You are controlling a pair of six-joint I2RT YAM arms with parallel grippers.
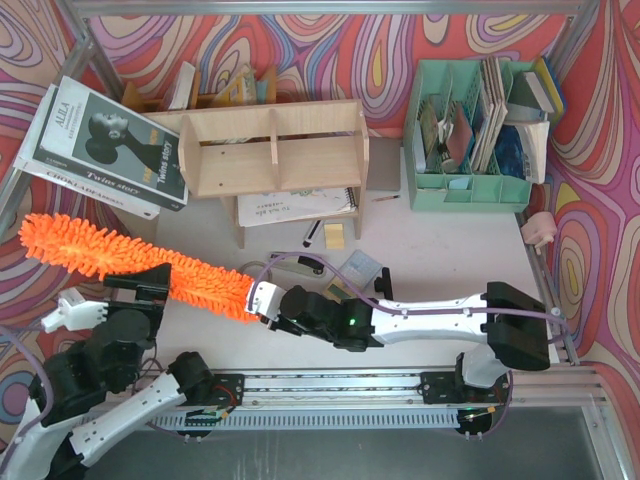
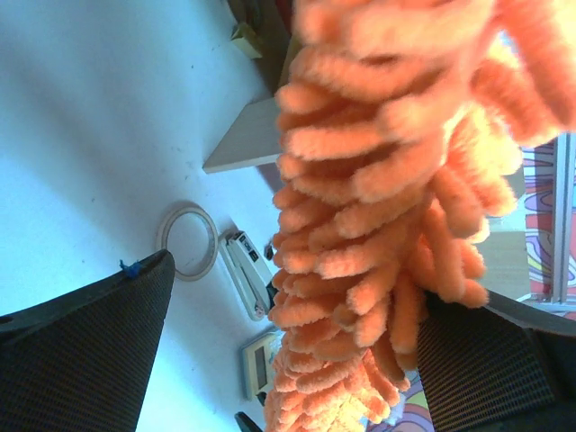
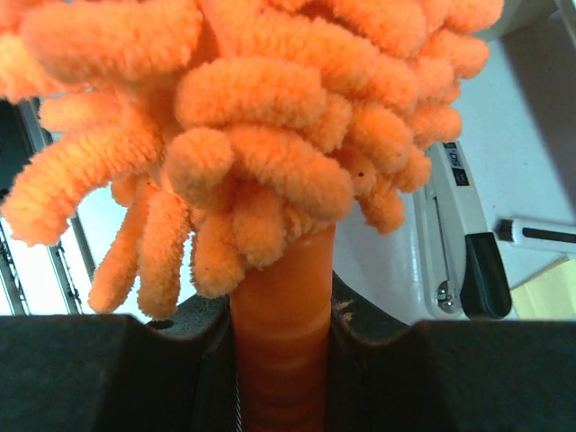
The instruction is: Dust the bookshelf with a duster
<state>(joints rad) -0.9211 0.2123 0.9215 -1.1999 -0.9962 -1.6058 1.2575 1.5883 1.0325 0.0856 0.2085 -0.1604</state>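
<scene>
Starting with the overhead view, the duster (image 1: 200,283) is seen stretched slantwise across the left part of the table (image 1: 440,250). Its fluffy tip is found near a stack of books (image 1: 100,150), and its handle end is clamped in the right gripper (image 1: 258,304). The left gripper (image 1: 140,285) is placed around the middle of the fluffy head. The bookshelf (image 1: 270,150) is stood at the back, between the books and a mint-green organiser (image 1: 465,130), and is not touched by the duster. A spiral notebook (image 1: 300,205) is laid beneath it.

From the left wrist, the left gripper (image 2: 297,288) is shown with its jaws spread wide. The orange chenille of the duster (image 2: 378,180) is hung between them. Bare table is seen between the fluff and one finger (image 2: 81,360), while the other finger is met by loose strands, so nothing is gripped. A tape ring (image 2: 187,241) and a stapler (image 2: 245,274) are laid on the white surface below.

From the right wrist, the right gripper (image 3: 281,360) is shown closed tight on the thin orange handle (image 3: 281,333), just under the fluffy head of the duster (image 3: 261,135). The handle is pressed from both sides by the black fingers (image 3: 108,373). The stapler (image 3: 459,225) and a marker (image 3: 540,236) are glimpsed on the table behind.
</scene>
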